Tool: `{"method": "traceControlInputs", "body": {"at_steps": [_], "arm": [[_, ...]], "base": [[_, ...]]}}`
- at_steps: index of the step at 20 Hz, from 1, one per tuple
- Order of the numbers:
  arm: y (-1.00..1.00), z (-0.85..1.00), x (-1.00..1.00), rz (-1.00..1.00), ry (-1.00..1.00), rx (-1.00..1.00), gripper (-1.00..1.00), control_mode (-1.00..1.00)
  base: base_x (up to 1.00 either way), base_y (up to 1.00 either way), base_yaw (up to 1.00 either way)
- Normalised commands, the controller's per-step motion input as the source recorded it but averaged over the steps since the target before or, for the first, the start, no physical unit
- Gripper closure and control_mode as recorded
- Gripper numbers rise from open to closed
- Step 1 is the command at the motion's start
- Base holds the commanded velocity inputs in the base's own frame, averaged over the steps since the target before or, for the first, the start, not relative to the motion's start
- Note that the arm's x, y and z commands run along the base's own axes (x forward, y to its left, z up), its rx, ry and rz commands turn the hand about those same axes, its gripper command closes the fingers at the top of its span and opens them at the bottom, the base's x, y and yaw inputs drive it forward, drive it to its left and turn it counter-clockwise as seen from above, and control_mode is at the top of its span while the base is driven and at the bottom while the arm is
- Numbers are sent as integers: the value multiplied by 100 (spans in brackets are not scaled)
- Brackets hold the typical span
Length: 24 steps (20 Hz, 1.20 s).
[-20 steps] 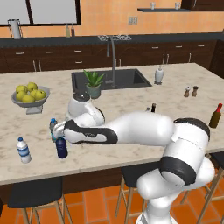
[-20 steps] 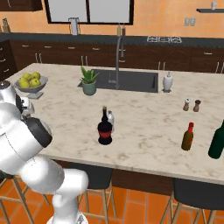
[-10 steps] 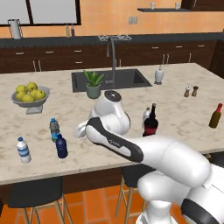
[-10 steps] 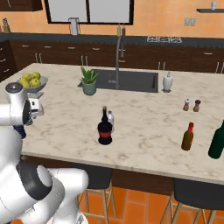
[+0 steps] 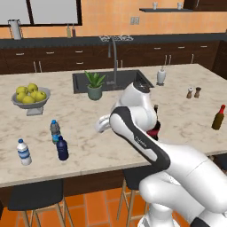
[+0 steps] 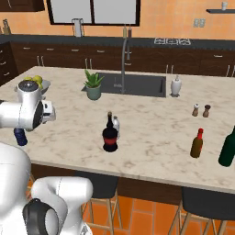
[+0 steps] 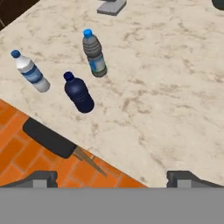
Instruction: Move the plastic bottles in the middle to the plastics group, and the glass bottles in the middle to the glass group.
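Note:
My gripper [image 7: 113, 176] is open with nothing between its fingers, hovering above the counter's front edge, to the right of the left-hand bottles. The navy plastic bottle [image 7: 78, 93] [image 5: 62, 148] stands free next to the two blue-labelled water bottles, one greyish [image 7: 94, 54] [image 5: 55, 131] and one whiter [image 7: 29, 71] [image 5: 23, 152]. Mid-counter stands the black glass bottle with a red label [image 6: 109, 136], the slim clear bottle [image 6: 116, 125] close behind it. In the left base view my arm hides most of the black bottle [image 5: 154, 129]. The brown red-topped bottle [image 6: 197, 143] [image 5: 218, 117] stands far right.
A fruit bowl [image 5: 31, 98] sits at the left, with a potted plant [image 5: 94, 86] beside the sink [image 5: 124, 79]. A soap dispenser [image 5: 161, 76] and shakers [image 5: 193, 92] stand further right. A green bottle [image 6: 227, 148] is at the right edge. Stools stand under the front edge.
The hand has drawn away from the navy bottle, which stays standing by the water bottles, and the arm has swung right toward the middle of the counter.

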Motion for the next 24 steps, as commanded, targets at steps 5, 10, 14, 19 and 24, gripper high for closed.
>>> {"method": "traceControlInputs", "body": {"at_steps": [5,10,14,19,24], "arm": [[-63,36,-15,-6,9,0,-100,-100],[-94,1,-27,0,-2,0,-100,-100],[-100,0,-9,0,-3,0,-100,-100],[-88,0,6,-3,0,0,-100,-100],[-79,0,23,-7,0,0,-100,-100]], "base": [[0,0,0],[0,0,0],[0,0,0],[0,0,0],[0,0,0]]}}
